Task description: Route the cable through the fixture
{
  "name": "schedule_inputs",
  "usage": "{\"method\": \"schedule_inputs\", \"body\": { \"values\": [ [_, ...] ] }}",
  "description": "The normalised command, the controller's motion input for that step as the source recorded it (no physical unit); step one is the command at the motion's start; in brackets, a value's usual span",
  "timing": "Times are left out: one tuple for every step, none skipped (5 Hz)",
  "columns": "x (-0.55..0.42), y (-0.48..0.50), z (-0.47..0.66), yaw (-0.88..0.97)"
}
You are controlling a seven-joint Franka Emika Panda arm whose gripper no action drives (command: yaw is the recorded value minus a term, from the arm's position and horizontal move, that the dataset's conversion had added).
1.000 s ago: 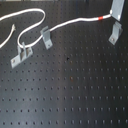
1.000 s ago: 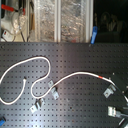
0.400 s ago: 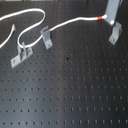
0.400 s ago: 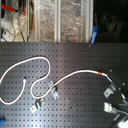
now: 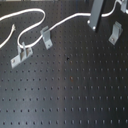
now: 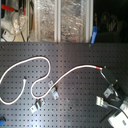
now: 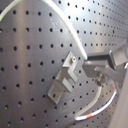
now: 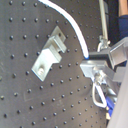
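Cable (image 6: 30,62) is lying in loose loops across the black perforated bench (image 5: 70,95), its white cord curving in the second exterior view from a loop at the second exterior view's left over to a short red band (image 6: 99,66) near one end. In the first exterior view the cable (image 5: 30,30) is snaking behind the two smaller brackets. The fixture (image 5: 116,31), a slim upright grey bracket, is standing at the first exterior view's right, just beside the arm's grey link (image 5: 96,14); whether the cord is touching it cannot be told. In the first wrist view the fixture (image 7: 65,79) is sitting bolted to the bench with the cable (image 7: 70,25) arcing past its top end. The claw (image 8: 92,67) is closing on the cable in both wrist views, the cord running straight into its fingertips. A bent grey clip (image 5: 46,37) and a low wide bracket (image 5: 22,54) are standing apart from the fixture, toward the first exterior view's left.
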Motion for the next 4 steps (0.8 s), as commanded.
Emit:
{"method": "schedule_inputs", "body": {
  "values": [
    [-0.051,0.099,0.25,0.00],
    [0.000,-0.046,0.15,-0.13],
    [-0.102,-0.304,0.10,-0.02],
    [-0.147,-0.380,0.11,0.00]
  ]
}}
